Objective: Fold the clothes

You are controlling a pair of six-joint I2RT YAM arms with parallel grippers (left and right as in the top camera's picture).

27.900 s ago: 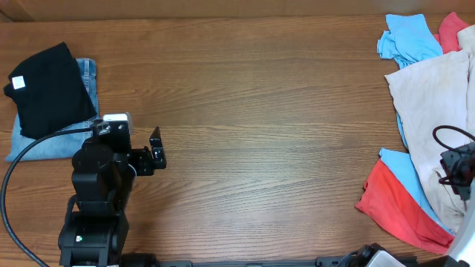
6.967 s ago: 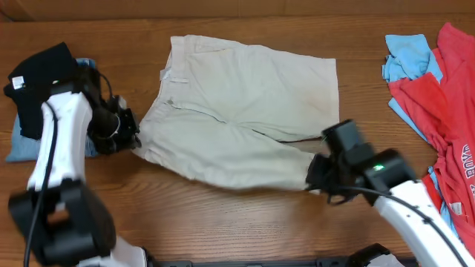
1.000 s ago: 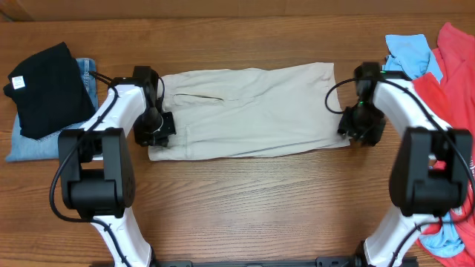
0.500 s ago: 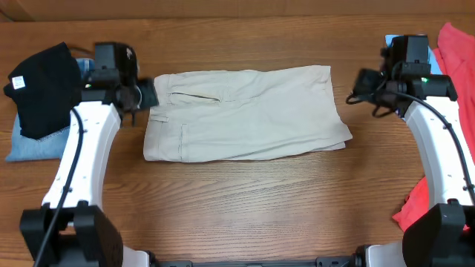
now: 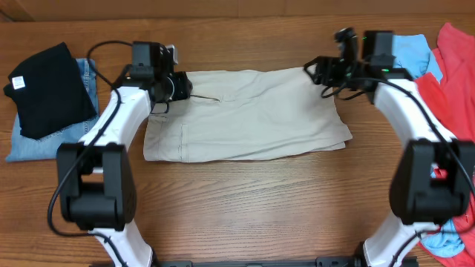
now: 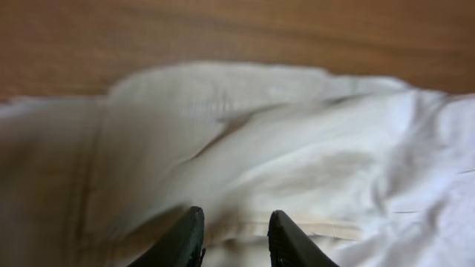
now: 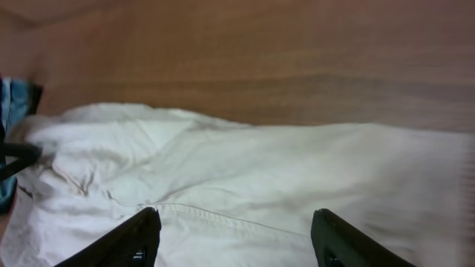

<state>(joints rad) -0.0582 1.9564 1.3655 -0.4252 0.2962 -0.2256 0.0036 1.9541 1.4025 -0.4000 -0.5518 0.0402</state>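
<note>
The clothes point(image 5: 245, 115) are pale beige trousers, folded into a long band across the middle of the table. My left gripper point(image 5: 185, 87) hovers low over their upper left corner, near the slit pocket. In the left wrist view its fingers point(image 6: 189, 237) stand a narrow gap apart, with rumpled cloth point(image 6: 245, 148) under and ahead of them, and the left gripper point(image 6: 234, 237) holds nothing that I can see. My right gripper point(image 5: 310, 72) is at the upper right corner. In the right wrist view the right gripper point(image 7: 237, 237) is wide open above a stitched seam point(image 7: 215, 215).
A black garment point(image 5: 44, 89) lies on folded blue jeans point(image 5: 37, 148) at the far left. A heap of red point(image 5: 449, 67) and blue clothes point(image 5: 410, 48) sits at the far right. Bare wood runs along the table's front half.
Both arms have swung in from outside the trousers to their upper corners. The left jaws, wide open earlier, have now partly closed. The right jaws have widened. The trousers lie as before.
</note>
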